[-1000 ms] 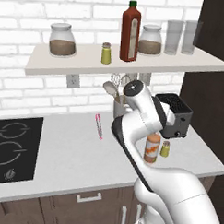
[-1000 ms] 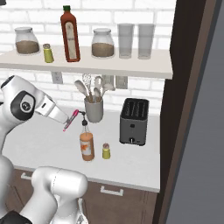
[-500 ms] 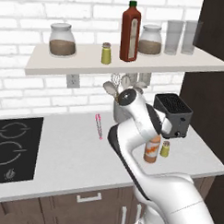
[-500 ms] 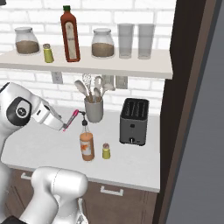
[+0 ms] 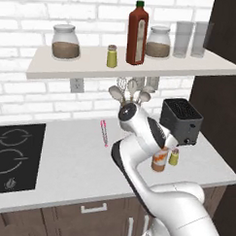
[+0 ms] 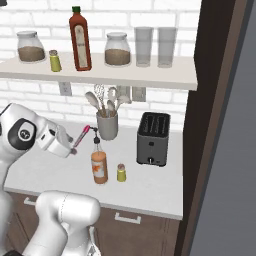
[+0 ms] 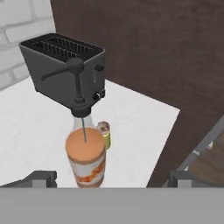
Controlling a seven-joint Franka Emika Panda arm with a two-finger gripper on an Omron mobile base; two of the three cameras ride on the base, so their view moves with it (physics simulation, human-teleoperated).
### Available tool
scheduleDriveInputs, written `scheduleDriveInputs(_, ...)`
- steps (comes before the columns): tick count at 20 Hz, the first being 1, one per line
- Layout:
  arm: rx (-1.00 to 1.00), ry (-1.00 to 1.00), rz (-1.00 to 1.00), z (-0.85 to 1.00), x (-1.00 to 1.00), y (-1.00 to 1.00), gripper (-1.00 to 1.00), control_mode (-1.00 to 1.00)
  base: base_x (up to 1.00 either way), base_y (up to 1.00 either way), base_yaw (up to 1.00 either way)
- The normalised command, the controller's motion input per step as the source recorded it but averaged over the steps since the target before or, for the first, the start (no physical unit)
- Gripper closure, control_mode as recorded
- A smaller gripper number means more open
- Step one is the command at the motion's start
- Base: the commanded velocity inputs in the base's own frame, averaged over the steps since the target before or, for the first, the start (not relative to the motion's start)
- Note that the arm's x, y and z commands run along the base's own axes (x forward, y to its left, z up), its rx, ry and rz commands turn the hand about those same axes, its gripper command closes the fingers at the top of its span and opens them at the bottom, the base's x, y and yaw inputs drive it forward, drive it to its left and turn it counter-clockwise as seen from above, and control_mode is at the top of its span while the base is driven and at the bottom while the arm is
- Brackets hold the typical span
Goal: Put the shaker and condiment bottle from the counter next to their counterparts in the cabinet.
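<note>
Condiment bottle [image 7: 85,158] stood upright on the counter [image 6: 150,184], straight ahead of the spread, empty gripper [image 7: 111,178].
Its long axis ran vertical, body between the two fingertips' lines (not yet touched); the tiny shaker [image 7: 105,132] sat just beside it, toaster [image 7: 65,68] behind.

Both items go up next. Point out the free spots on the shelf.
Free: shelf between left jar and shaker twin; the right end past the glasses. Crowded: red bottle to the glasses.
</note>
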Motion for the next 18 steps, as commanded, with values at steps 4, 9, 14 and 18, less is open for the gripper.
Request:
scheduleDriveInputs(4, -0.1, -0.02, -0.15, -0.24, 0.0, 0.0, -1.0, -1.0, 0.0, 0.0, 0.0)
scheduleDriveInputs(9, -0.09, -0.02, -0.16, -0.18, 0.01, 0.0, -1.0, -1.0, 0.0, 0.0, 0.0)
scheduleDriveInputs(14, -0.02, -0.02, -0.13, -0.04, 0.04, 0.0, -1.0, -1.0, 0.0, 0.0, 0.0)
scheduleDriveInputs(18, 0.0, -0.02, -0.01, 0.0, 0.01, 0.0, -1.0, -1.0, 0.0, 0.0, 0.0)
